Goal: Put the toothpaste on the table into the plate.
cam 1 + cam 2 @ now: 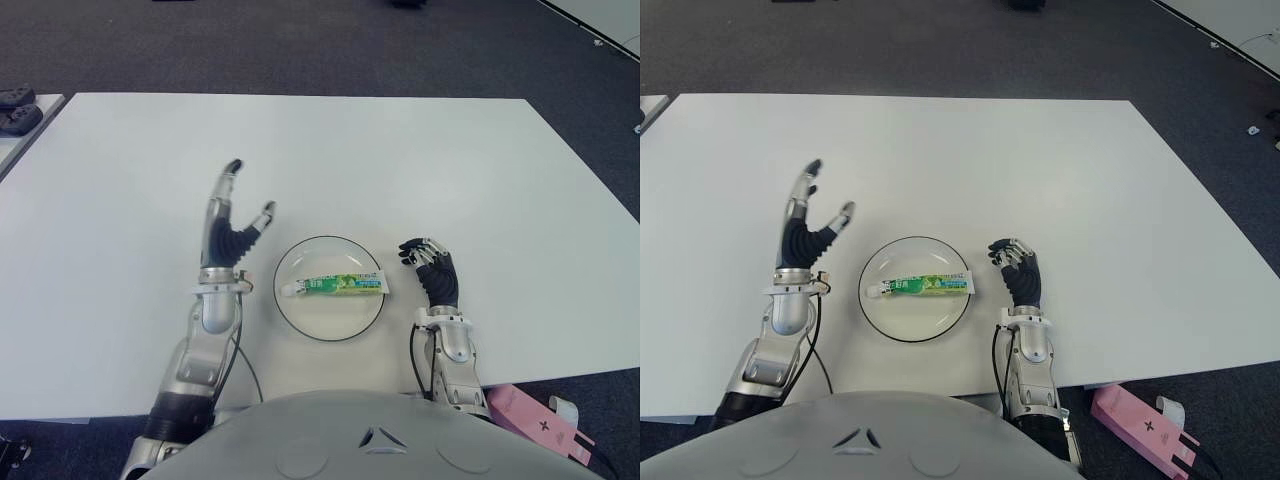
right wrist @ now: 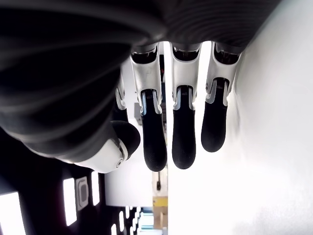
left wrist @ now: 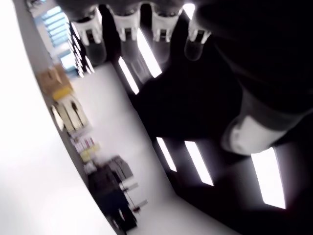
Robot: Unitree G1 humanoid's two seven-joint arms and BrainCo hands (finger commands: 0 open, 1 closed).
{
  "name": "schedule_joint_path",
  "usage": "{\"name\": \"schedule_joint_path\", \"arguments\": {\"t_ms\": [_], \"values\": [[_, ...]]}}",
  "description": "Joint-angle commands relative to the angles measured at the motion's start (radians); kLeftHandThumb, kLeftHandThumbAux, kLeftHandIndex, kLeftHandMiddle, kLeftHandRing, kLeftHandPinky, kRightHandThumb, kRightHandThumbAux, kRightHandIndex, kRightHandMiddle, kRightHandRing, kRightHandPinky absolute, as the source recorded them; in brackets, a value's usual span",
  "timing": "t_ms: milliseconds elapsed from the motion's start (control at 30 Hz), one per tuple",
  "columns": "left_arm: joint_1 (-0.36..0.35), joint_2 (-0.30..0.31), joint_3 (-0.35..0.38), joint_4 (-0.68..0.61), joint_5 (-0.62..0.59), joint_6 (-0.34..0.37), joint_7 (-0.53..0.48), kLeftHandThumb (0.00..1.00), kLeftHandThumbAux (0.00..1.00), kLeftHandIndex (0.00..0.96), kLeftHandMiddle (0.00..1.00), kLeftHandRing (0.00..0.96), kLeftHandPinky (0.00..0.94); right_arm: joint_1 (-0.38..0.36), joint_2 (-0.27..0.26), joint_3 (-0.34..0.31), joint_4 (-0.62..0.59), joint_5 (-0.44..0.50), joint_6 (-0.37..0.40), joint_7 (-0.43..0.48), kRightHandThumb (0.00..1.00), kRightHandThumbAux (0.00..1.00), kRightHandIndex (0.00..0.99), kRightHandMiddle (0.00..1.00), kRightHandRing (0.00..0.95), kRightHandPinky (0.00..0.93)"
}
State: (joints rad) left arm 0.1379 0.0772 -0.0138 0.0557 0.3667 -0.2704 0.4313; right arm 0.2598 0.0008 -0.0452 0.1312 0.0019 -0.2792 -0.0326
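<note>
Lying flat inside round white black-rimmed plate (image 1: 331, 320): green-and-white toothpaste tube (image 1: 333, 285), cap toward robot's left. Plate on white rectangular surface (image 1: 400, 160), between both hands. Left hand (image 1: 232, 225): raised just left of plate, fingers spread, holding nothing. Right hand (image 1: 432, 267): just right of plate, fingers curled, clamped on nothing. Step judged: placement done, release complete. Next move: only retreat of hands clear of plate; no regrasp needed.
</note>
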Motion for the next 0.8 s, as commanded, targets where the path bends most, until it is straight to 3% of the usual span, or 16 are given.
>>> {"name": "schedule_joint_path", "arguments": {"t_ms": [33,100,200,500,800], "values": [[-0.069,-0.003,0.075,0.189,-0.074,-0.050,0.038,0.370,0.775,0.114,0.067,0.067,0.139,-0.008,-0.002,-0.005,0.030,0.006,0.026,0.005,0.709,0.724,0.429,0.482,0.468,0.462],[-0.106,-0.010,0.107,0.306,-0.126,-0.091,0.038,0.562,0.743,0.289,0.138,0.105,0.148,-0.015,-0.003,-0.006,0.035,0.009,0.027,0.008,0.709,0.724,0.429,0.482,0.468,0.460],[-0.134,-0.023,0.130,0.403,-0.174,-0.136,0.028,0.655,0.727,0.375,0.212,0.158,0.175,-0.023,-0.005,-0.008,0.041,0.013,0.029,0.012,0.709,0.724,0.429,0.482,0.468,0.460],[-0.166,-0.058,0.138,0.506,-0.252,-0.199,-0.025,0.698,0.726,0.418,0.375,0.309,0.334,-0.054,-0.014,-0.019,0.072,0.016,0.032,0.024,0.709,0.724,0.429,0.483,0.471,0.461],[-0.176,-0.079,0.153,0.538,-0.316,-0.215,-0.091,0.707,0.727,0.420,0.413,0.368,0.377,-0.102,-0.029,-0.025,0.141,0.002,0.019,0.018,0.709,0.725,0.429,0.489,0.475,0.469]]}}
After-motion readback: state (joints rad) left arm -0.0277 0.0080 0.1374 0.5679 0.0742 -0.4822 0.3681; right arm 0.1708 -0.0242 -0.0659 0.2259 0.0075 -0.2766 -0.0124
